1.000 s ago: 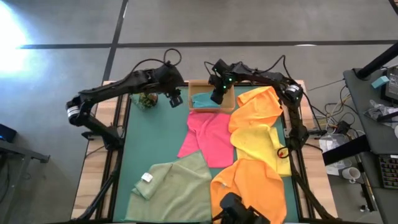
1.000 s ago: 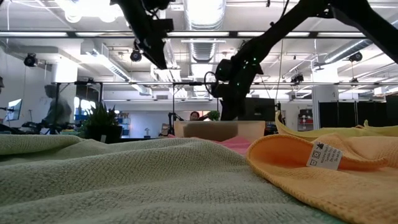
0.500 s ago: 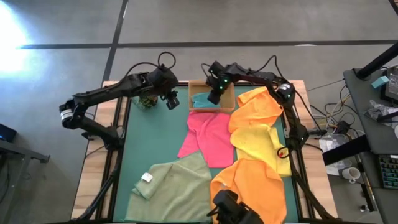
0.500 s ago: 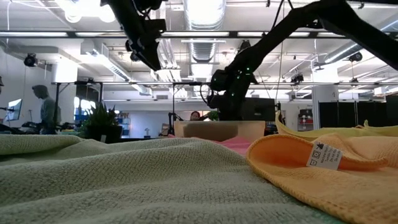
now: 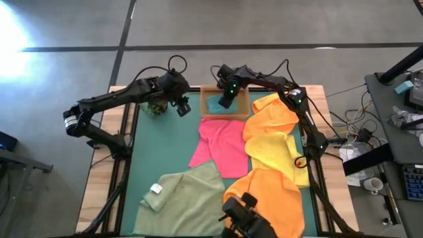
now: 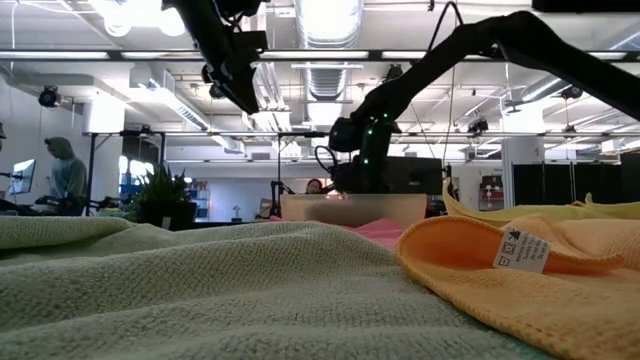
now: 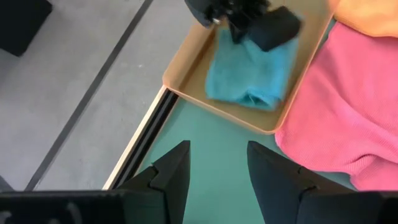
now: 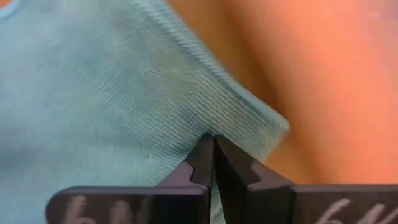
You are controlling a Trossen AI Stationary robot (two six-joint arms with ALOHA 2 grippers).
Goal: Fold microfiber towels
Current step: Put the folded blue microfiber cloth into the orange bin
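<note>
Your right end effector (image 5: 223, 102) is clenched with nothing between its fingers, pressing on the folded teal towel (image 7: 252, 68) in the cardboard tray (image 7: 186, 84). Press gently and evenly to flatten it. Your left end effector (image 5: 184, 106) waits released beside the tray

Teal towel (image 5: 216, 104) in tan tray (image 5: 206, 90) | hot pink towel (image 5: 221, 147) | yellow towel (image 5: 276, 155) | two orange towels (image 5: 272, 111) | pale sage towel (image 5: 188, 197) | green mat (image 5: 162, 145) | dark arms.
</note>
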